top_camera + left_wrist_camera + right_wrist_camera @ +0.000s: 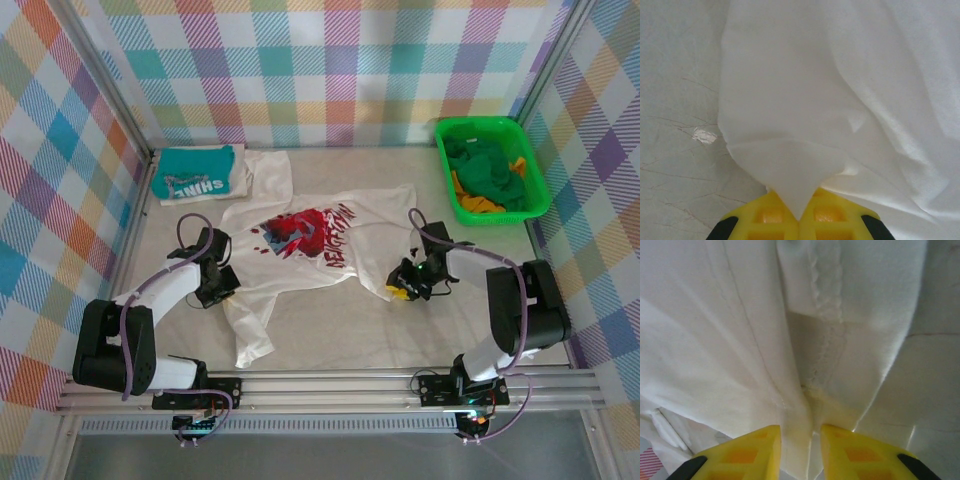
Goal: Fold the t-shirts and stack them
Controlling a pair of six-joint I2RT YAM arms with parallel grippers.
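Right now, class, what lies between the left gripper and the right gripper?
The white t-shirt fills the stretch between the left gripper and the right gripper, its red-and-dark print facing up. The top external view shows this.

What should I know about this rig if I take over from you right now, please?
Left claw: shut on an edge of the white t-shirt.
Right claw: parted, with the shirt's seamed edge in the gap, apparently loose.
White t-shirt: spread print-up in the middle of the table, unfolded, one end trailing toward the near edge.
Teal t-shirt: folded, at the far left corner.
Done: teal t-shirt folded.
Left: fold the white one and stack it on the teal one.
The green basket at the far right holds more clothes.
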